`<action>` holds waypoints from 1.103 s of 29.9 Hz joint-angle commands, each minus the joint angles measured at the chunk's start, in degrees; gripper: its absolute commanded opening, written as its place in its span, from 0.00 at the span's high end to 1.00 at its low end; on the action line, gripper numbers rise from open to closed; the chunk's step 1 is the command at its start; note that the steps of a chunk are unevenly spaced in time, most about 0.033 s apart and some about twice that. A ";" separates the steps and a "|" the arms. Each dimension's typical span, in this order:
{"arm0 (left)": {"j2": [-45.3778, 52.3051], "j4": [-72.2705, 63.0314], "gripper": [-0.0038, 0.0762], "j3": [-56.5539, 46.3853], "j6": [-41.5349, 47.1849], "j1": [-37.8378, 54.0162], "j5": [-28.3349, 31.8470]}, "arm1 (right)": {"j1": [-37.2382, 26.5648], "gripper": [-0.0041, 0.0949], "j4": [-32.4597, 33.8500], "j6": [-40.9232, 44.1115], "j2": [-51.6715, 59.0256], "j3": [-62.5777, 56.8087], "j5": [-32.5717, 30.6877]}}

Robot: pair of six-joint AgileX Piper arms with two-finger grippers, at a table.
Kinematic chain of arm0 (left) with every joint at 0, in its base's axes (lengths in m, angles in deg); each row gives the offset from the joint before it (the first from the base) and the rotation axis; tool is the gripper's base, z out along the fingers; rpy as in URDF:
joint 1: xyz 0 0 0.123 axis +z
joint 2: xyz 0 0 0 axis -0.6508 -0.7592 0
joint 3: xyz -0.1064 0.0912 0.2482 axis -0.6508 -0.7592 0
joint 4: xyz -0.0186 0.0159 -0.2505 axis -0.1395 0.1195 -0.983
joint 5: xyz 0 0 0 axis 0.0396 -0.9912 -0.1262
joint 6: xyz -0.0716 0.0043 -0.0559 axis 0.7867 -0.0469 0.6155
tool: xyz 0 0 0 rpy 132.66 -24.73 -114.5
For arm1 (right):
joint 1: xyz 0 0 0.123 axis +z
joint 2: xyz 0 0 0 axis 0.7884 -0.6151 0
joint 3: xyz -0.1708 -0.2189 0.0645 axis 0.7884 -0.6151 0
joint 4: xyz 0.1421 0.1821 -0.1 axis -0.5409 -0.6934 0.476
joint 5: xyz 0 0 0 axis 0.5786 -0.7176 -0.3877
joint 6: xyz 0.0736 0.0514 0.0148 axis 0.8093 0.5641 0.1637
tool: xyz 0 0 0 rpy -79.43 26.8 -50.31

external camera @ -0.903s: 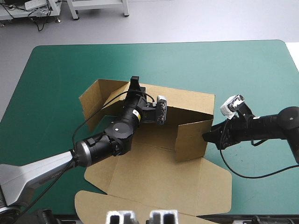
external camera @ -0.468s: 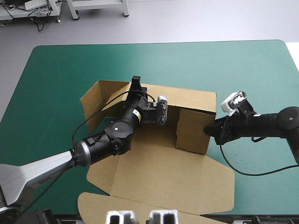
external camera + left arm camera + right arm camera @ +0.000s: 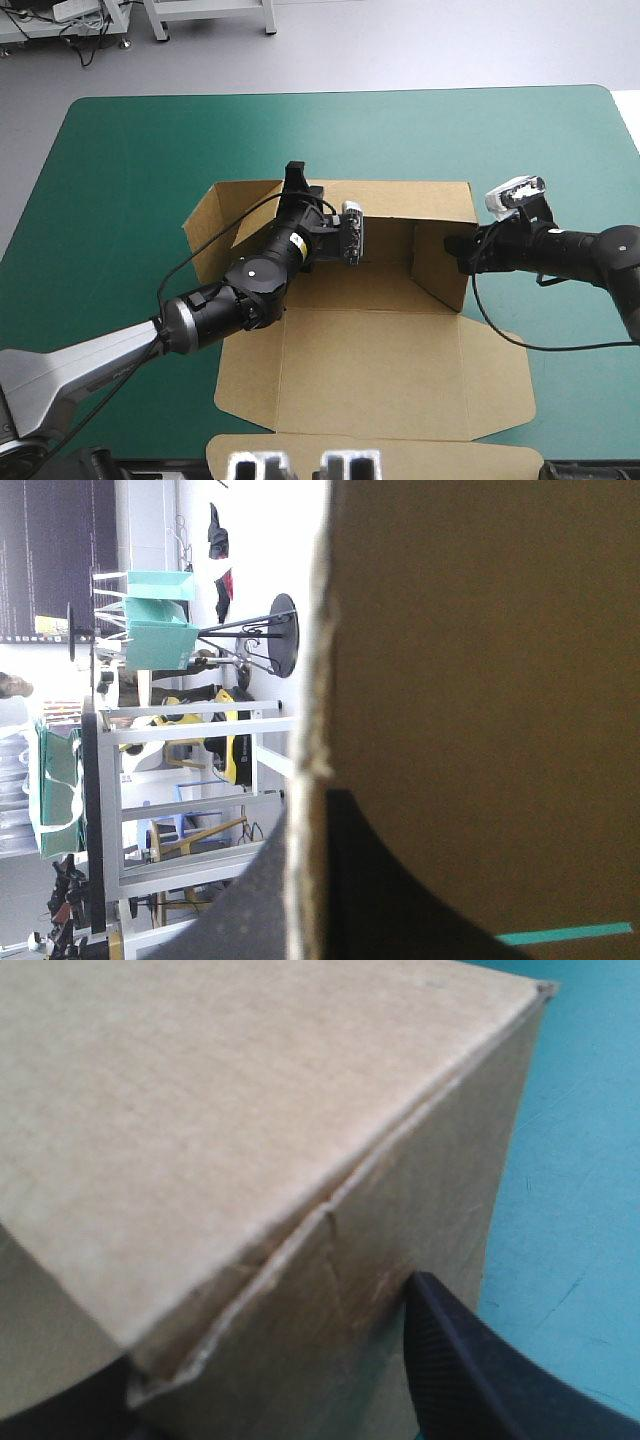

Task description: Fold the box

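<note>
The brown box point(image 3: 370, 385) lies mid-table with its wide lid panel flat toward the near edge. Its back wall point(image 3: 400, 200) and right wall point(image 3: 440, 272) stand raised, and a left flap point(image 3: 205, 228) leans outward. My left gripper point(image 3: 294, 178) sits at the top of the back wall. In the left wrist view the board's edge point(image 3: 305, 680) runs between the black fingers point(image 3: 400, 890) of my left gripper point(image 3: 310, 815), shut on it. My right gripper point(image 3: 452, 248) is at the right wall. In the right wrist view my right gripper point(image 3: 270, 1360) is open at that wall's corner point(image 3: 330, 1220).
Bare teal-green cover point(image 3: 130, 160) surrounds the box on the left, far and right sides. The lid's front flap point(image 3: 400, 455) reaches the table's near edge.
The box has squared up and shifted right. The right wall swung from slanting inward to standing along the right side. My right gripper moved toward the far edge with it.
</note>
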 commanded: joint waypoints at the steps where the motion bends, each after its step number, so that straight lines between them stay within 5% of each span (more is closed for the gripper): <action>1: 2.14 2.23 0.96 2.16 1.19 -0.68 3.63 | -0.16 0.58 -5.71 2.19 -1.74 1.63 -0.30; 5: 2.14 2.23 0.96 2.16 1.19 -0.68 4.32 | -0.16 0.98 -5.80 1.80 -4.69 1.63 -0.30; 15: 0.58 2.76 0.93 2.16 1.19 -0.68 5.47 | -0.16 0.96 -6.58 1.16 -5.62 1.63 0.01; 25: -2.20 9.20 0.44 2.16 5.79 -0.68 1.24 | -0.16 0.96 -4.96 0.12 -5.62 1.63 0.13; 33: -2.08 21.56 0.44 2.76 19.16 -3.91 -1.99 | -0.16 0.96 -2.55 0.12 -5.62 1.63 0.81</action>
